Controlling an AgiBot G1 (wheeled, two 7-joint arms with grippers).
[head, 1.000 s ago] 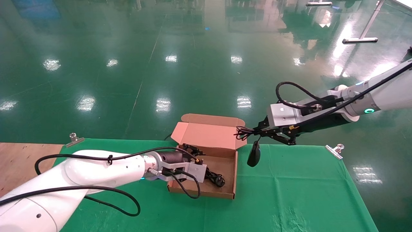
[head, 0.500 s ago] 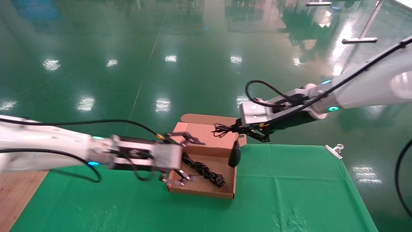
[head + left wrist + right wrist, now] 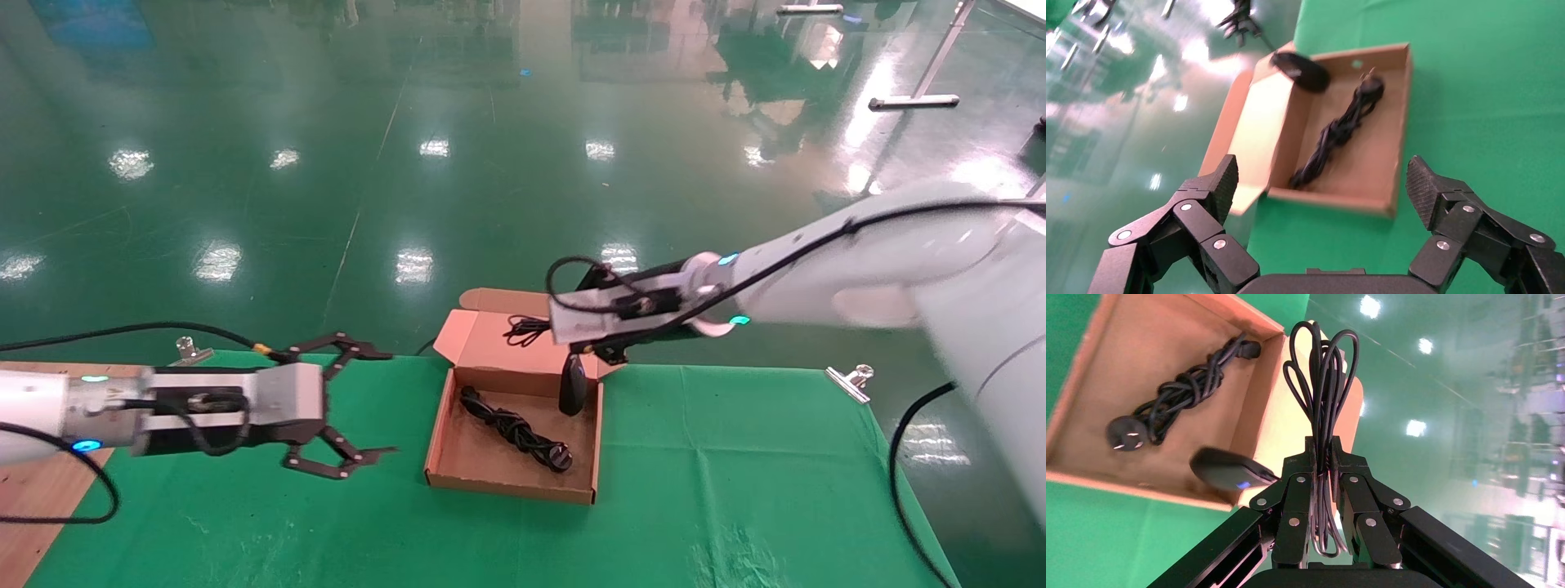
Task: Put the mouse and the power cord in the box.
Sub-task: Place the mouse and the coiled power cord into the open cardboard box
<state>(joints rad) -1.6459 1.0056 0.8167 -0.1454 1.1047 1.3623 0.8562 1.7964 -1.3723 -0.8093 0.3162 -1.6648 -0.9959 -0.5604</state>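
Reaching level across the worktop (image 3: 735,506), the left gripper (image 3: 359,404) is hovering with its fingers (image 3: 1220,184) spread wide and empty, apart from the box (image 3: 458,482). The cord (image 3: 515,429) is lying coiled inside the box. Stretching in from the right, the right gripper (image 3: 1324,462) is pinching the mouse's bundled cable, so the mouse (image 3: 572,384) is dangling over the box's right rear corner.
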